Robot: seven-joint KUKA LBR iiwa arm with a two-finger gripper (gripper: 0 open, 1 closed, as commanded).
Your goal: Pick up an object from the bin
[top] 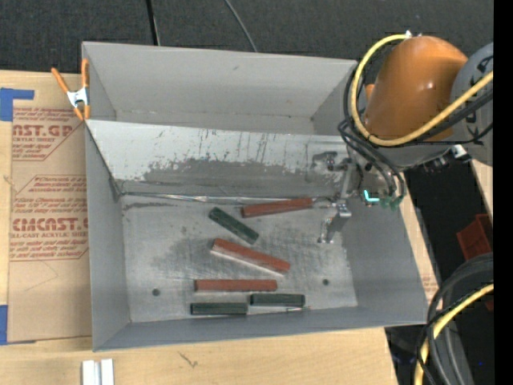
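The grey metal bin (104,231) holds six small flat bars, all lying on its floor. At the left of the group, close to the near wall, lies the near-left green bar (218,309), dark and lengthwise left to right. Just behind it, a little farther from the near wall, lies the near brown-red bar (235,285), also left to right. Farther back is the tilted green bar (234,224), its left end towards the far wall and its right end coming nearer. Between this one and the near brown-red bar lies the pale red bar (250,256), slanted the same way, with a lighter stripe along its edge. The near-right green bar (276,300) lies end to end with the near-left green bar, just beside it. At the far side of the floor is the far brown-red bar (276,208), almost left to right, with its right end slightly farther. The tool (329,229) is low in the bin at the right, just beside the right end of this far brown-red bar; I cannot tell if they touch. Whether the tool is wide or narrow I cannot tell. Above it, at the right rim, is the orange cover (413,87) of the arm, with yellow cables around it
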